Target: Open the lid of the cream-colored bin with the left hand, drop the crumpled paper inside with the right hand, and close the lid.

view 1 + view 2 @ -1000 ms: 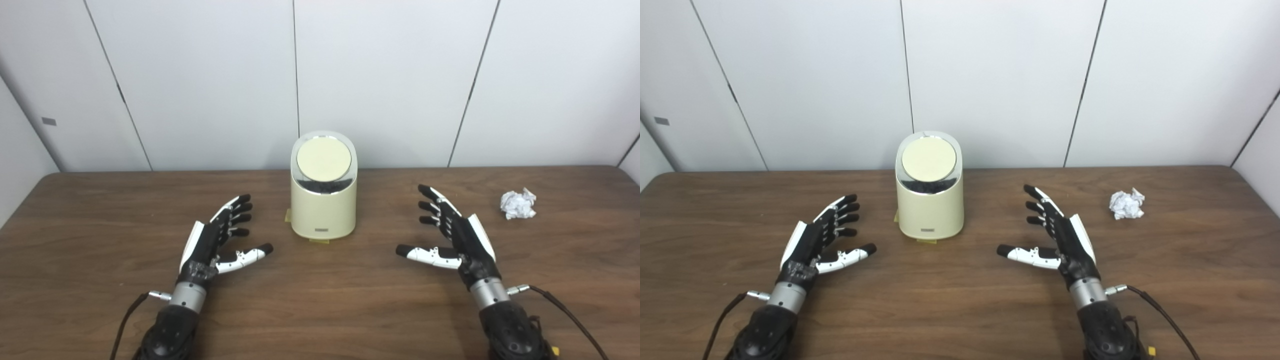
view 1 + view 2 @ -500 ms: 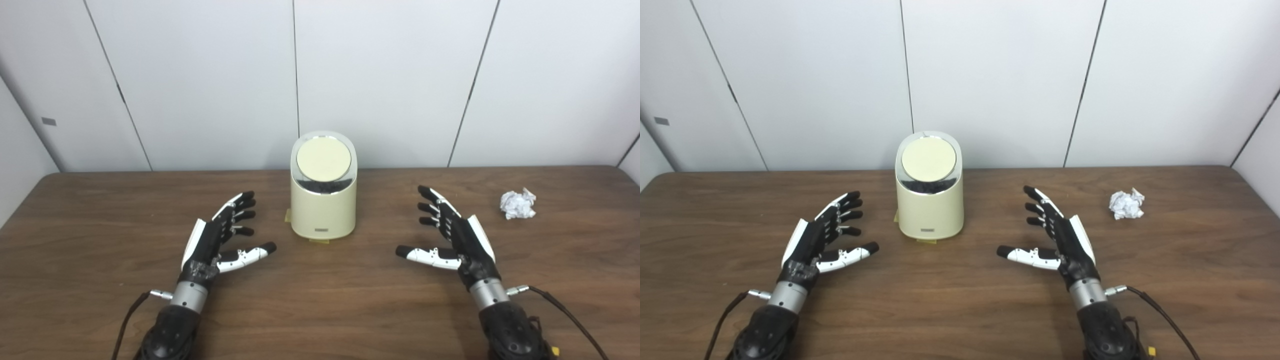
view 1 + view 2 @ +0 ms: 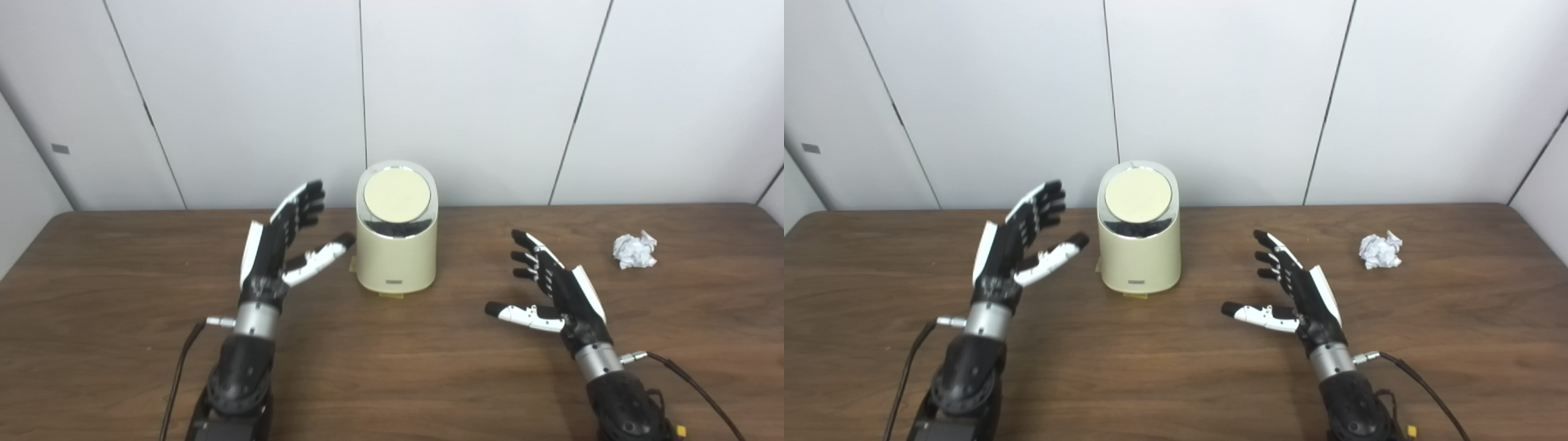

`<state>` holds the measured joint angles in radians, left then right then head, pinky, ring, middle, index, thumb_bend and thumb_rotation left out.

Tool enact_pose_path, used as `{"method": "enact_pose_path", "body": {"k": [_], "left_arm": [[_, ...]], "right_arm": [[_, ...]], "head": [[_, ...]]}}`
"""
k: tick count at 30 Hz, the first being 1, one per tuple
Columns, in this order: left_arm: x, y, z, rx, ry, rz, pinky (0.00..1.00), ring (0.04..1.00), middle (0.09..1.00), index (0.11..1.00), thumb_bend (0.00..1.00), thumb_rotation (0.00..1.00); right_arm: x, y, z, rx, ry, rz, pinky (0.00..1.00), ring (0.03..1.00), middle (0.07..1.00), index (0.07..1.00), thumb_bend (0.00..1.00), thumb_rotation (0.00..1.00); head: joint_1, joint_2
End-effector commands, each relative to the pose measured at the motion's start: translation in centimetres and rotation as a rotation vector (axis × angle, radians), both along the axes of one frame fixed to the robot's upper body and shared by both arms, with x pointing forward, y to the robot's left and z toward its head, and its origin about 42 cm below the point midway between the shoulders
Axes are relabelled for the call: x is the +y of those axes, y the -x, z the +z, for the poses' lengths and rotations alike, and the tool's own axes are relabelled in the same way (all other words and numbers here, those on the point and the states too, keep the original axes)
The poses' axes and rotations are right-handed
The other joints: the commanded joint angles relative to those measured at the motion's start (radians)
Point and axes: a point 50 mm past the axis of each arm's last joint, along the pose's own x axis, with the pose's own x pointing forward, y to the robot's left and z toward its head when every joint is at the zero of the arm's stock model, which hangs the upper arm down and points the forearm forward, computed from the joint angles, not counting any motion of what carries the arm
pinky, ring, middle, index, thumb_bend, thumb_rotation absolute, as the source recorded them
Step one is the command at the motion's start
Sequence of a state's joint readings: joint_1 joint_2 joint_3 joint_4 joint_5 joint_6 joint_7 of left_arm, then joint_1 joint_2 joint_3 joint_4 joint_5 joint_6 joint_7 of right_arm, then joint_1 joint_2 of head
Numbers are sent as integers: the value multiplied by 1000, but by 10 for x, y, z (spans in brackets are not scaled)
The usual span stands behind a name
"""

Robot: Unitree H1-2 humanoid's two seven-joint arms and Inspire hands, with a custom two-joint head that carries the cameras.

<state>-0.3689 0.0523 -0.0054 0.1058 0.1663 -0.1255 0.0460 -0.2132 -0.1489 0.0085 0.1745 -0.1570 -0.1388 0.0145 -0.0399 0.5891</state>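
The cream-colored bin [image 3: 396,257] stands at the middle back of the wooden table, its round lid [image 3: 396,195] tilted toward me and shut. My left hand [image 3: 275,245] is raised just left of the bin, open, fingers spread, thumb tip close to the bin's side without touching. Over the table right of the bin, my right hand [image 3: 554,288] is open, palm inward, holding nothing. The crumpled white paper [image 3: 634,249] lies on the table at the far right, well beyond the right hand.
The brown table [image 3: 392,367] reaches a white panelled wall behind the bin. Cables trail from both wrists toward the front edge. A small piece of tape shows under the bin's base.
My left hand has risen higher and moved forward and right, up beside the bin. The right hand has barely shifted. Bin and paper have not moved.
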Motion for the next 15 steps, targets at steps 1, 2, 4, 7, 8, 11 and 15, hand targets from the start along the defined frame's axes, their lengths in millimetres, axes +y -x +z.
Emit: {"method": "enact_pose_path", "body": {"k": [1,2,4,7,8,11,15], "left_arm": [[-13,-11,23,-66,25,-9,803,849,868,894,796,284],[-17,-13,24,-69,35,-14,801,857,871,894,791,277],[-23,-16,27,-73,41,-18,807,870,876,899,789,286],[-30,-20,29,-75,35,-14,862,891,882,903,815,316],[-31,-21,30,-75,25,-8,892,897,883,904,825,324],[-35,-27,33,-71,-10,15,920,919,905,916,860,353],[-37,-37,41,-61,-56,39,903,950,929,929,895,368]], "right_arm": [[2,-7,18,-93,2,15,755,853,912,876,848,272],[2,-7,17,-94,4,14,756,856,913,877,848,275],[2,-7,16,-97,4,15,763,861,914,878,844,267],[1,-6,15,-97,-1,19,763,869,924,886,840,281],[1,-6,15,-96,-5,18,767,873,927,887,841,283],[1,-6,14,-93,-10,15,771,872,923,884,842,283],[1,-6,13,-97,-6,17,762,868,916,879,837,281]], "head": [[2,-5],[3,-9],[4,-12],[2,-14],[0,-14],[-2,-14],[-3,-13]]}}
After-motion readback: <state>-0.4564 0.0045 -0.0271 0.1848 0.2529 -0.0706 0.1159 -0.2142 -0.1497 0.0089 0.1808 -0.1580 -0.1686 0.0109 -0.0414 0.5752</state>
